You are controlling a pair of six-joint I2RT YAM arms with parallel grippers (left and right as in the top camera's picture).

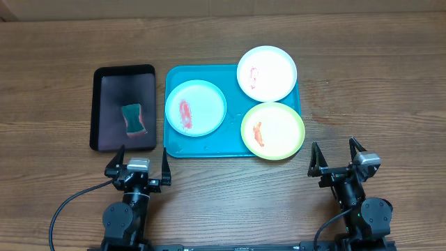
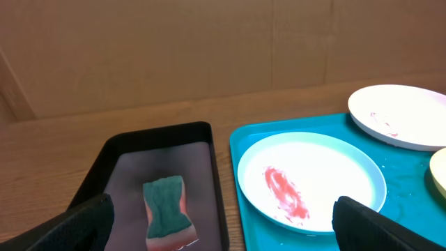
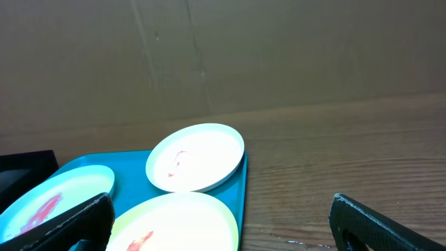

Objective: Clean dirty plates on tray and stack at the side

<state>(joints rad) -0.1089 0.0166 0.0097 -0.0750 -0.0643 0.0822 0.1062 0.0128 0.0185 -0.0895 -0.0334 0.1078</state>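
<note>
Overhead: three smeared plates [image 1: 196, 106] [image 1: 267, 72] [image 1: 272, 130] on tray [image 1: 209, 145] — sponge [image 1: 132, 118] in black tray [image 1: 125, 70] — grippers [image 1: 143, 152] [image 1: 334, 144] agape, empty

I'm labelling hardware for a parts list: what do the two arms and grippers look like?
The left arm and right arm are black with rounded joint housings. The left gripper and right gripper each have two slim, pointed black fingers and a small silver-grey block behind them. A black cable loops beside each base. No markings legible.
</note>
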